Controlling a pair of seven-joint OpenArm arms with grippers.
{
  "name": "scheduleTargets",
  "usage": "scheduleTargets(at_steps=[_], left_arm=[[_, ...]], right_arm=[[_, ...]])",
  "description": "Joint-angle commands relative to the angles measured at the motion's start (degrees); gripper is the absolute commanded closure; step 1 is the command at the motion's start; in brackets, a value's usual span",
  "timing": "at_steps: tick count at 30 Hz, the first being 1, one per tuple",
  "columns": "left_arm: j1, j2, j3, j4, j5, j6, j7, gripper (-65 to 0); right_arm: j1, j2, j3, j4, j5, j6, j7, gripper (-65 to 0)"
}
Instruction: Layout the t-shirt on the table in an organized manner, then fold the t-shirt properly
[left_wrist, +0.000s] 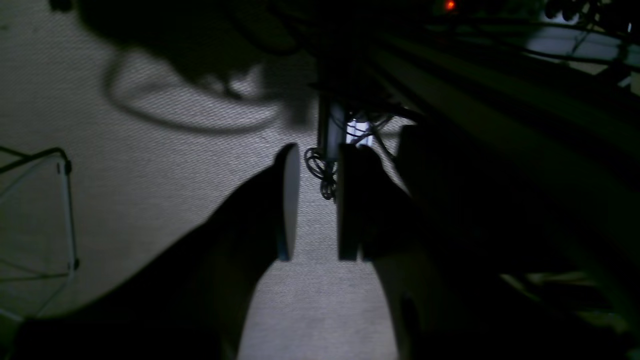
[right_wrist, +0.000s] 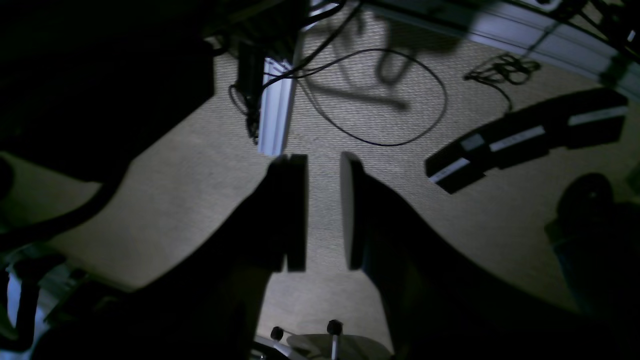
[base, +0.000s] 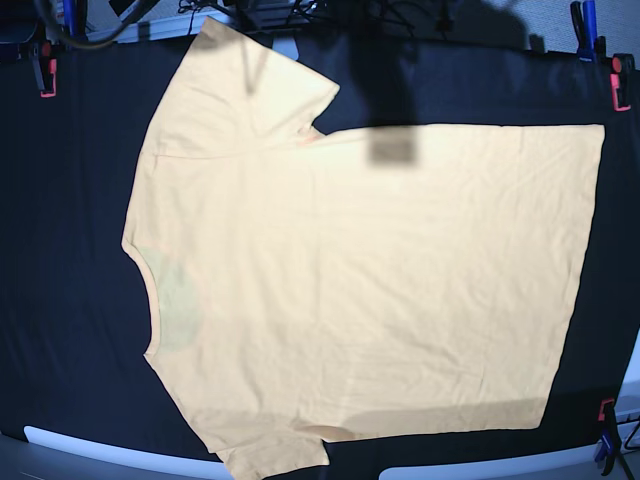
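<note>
Parted left gripper (left_wrist: 315, 202) over carpet; base-only: flat t-shirt (base: 370, 280).

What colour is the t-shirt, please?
Plain pale yellow-orange t-shirt, no print; base view shows it best.

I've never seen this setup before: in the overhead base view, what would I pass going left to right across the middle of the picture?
Bare black table → the neckline of the t-shirt → the shirt's flat body → its straight hem → a thin strip of black table again.
</note>
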Motion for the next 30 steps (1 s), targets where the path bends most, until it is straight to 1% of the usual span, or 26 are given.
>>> scheduleTargets(at_steps=[1, 5, 10, 15, 25, 28, 30], left_arm=[[0.3, 0.3, 0.1, 0.2, 0.1, -0.4, -0.7, -12.1], [0.3, 0.3, 0.1, 0.2, 0.1, -2.4, -1.3, -12.1], [0.3, 0.3, 0.1, 0.4, 0.1, -2.4, -1.3, -12.1], [1.5, 0.3, 0.1, 2.9, 0.1, -2.4, -1.3, -12.1], [6.3, 0.3, 0.1, 9.9, 0.1, -2.4, -0.7, -12.1], [8.5, 0.3, 0.1, 12.4, 0.1, -2.4, 0.1, -12.1], [10.5, 0.3, 0.1, 15.2, 0.1, -2.4, 1.7, -12.1]], right_arm=[[0.0, 0.0, -0.1, 0.1, 0.2, 0.3, 0.2, -11.3], [0.0, 0.0, -0.1, 0.1, 0.2, 0.3, 0.2, -11.3], [0.0, 0.0, -0.1, 0.1, 0.2, 0.3, 0.2, -11.3], [-0.7, 0.0, -0.1, 0.5, 0.2, 0.3, 0.4, -11.3], [-6.8, 0.4, -0.1, 9.0, 0.2, 0.3, 1.0, -11.3], [-9.4, 1.3, 0.0, 11.9, 0.2, 0.3, 0.2, -11.3], [-11.3, 2.1, 0.0, 14.2, 0.3, 0.3, -0.2, -11.3]])
